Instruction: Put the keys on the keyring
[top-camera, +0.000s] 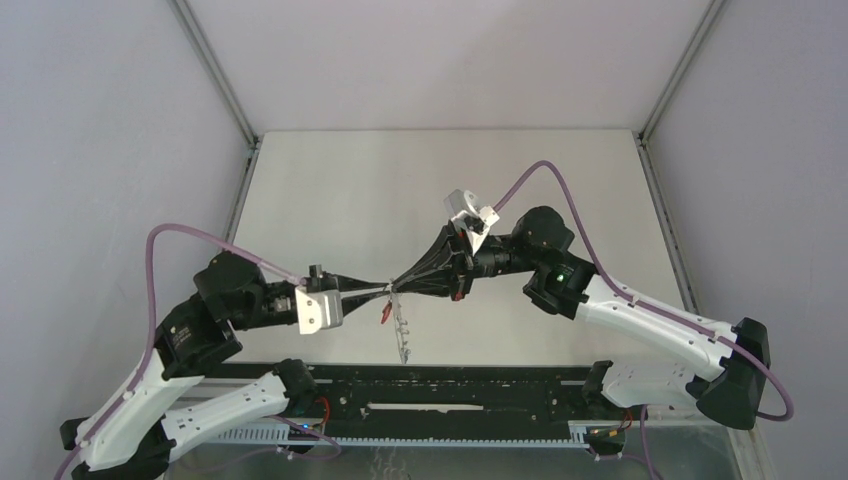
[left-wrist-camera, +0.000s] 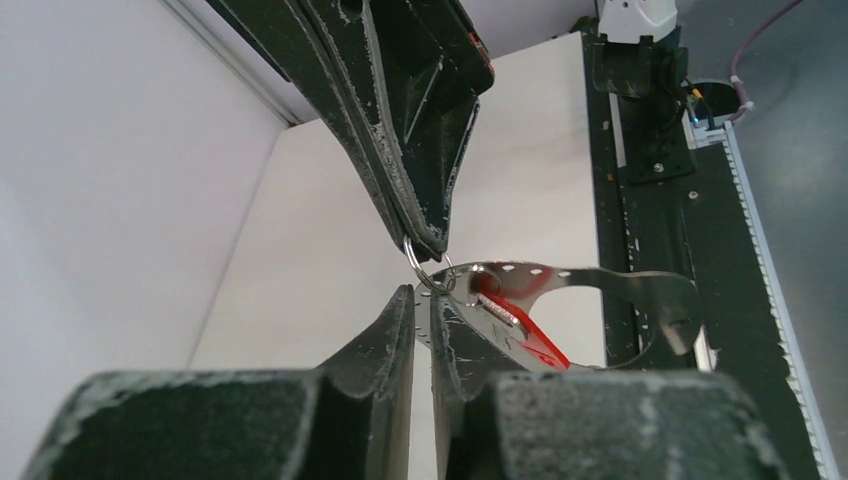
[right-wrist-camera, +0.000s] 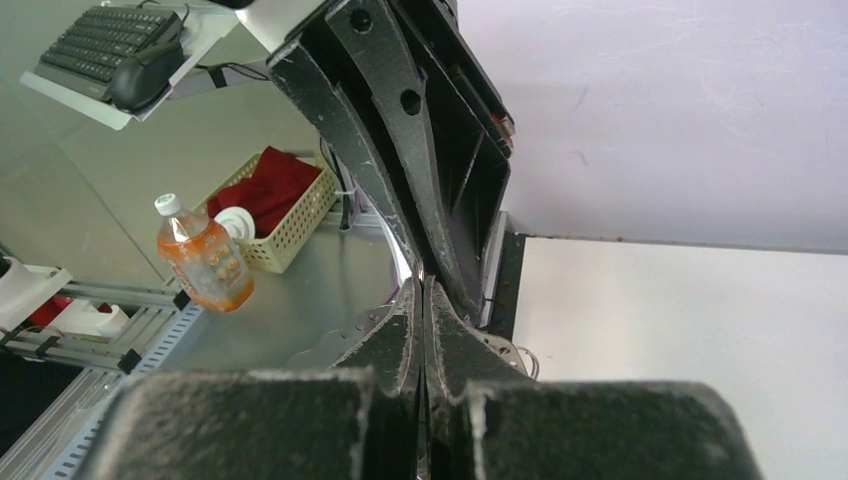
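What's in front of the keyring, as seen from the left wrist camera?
The red key hangs in front of the keyring.

Glossy metal keyring (left-wrist-camera: 610, 274), seemingly plastic key (left-wrist-camera: 538, 342)

The left hand (top-camera: 375, 290) and right hand (top-camera: 402, 283) meet tip to tip above the surface (top-camera: 400, 180), leaving no gap between them beyond a small ring (left-wrist-camera: 425, 268). The keyring (top-camera: 403, 335) dangles just beneath. Behind them the surface lies open up to the side walls (top-camera: 120, 150).
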